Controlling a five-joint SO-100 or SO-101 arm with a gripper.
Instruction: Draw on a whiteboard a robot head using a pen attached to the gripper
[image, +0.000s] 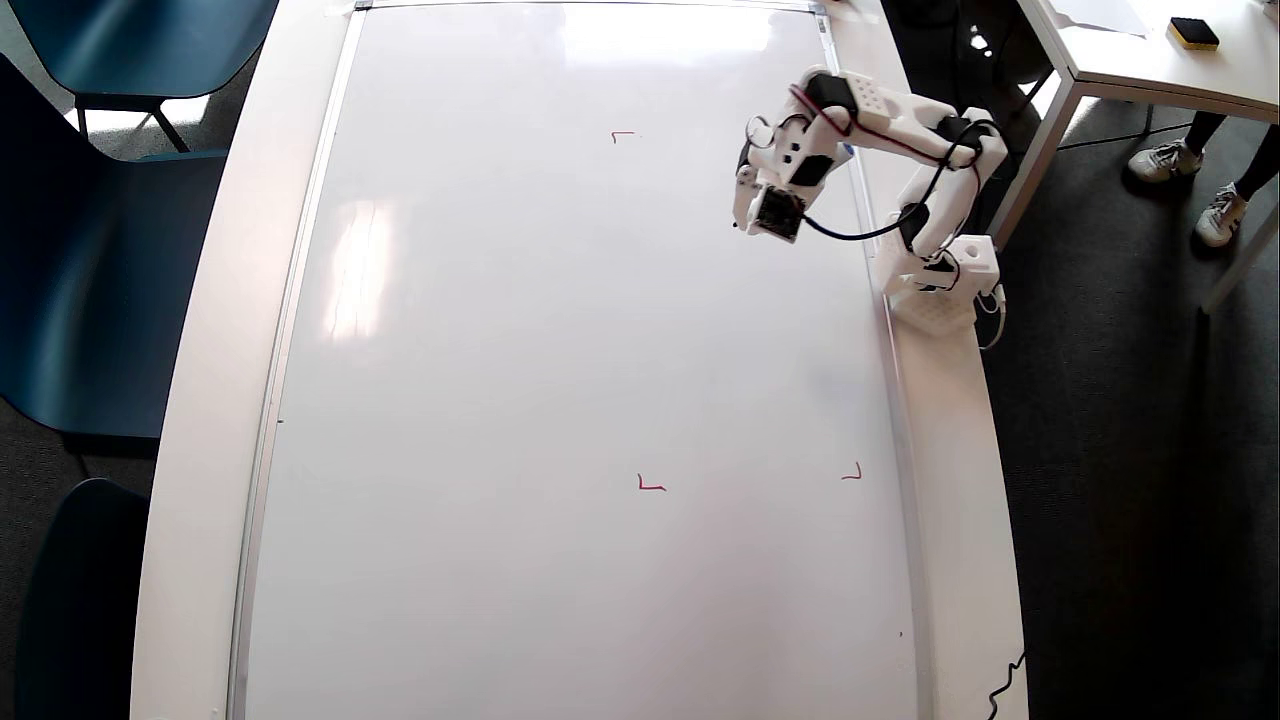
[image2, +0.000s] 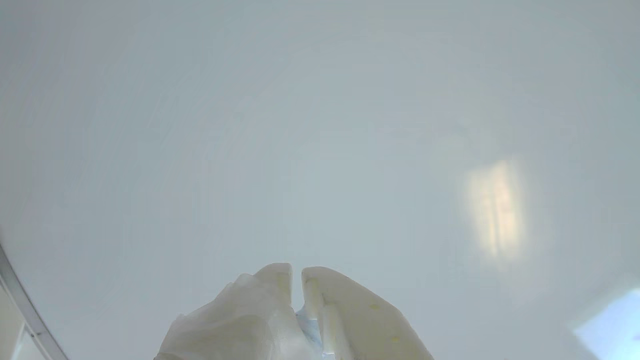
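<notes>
Whiteboard (image: 560, 400): big, shiny and blank; no robot head is drawn on it.
Gripper (image2: 296, 272): the two white fingers sit almost together, with a bit of pale blue showing between them.
Gripper place: near the right side of the board in the overhead view (image: 745, 215), by the silver frame.
Pen tip: none to be seen, so I cannot tell if the fingers hold a pen or if anything touches the board.
Red marks (image: 650, 485): small corners that seem to show the drawing spot.
Doing it well: I think the pen should press softly and move slowly, staying inside the red corners.
Writing: none that can be read.
</notes>
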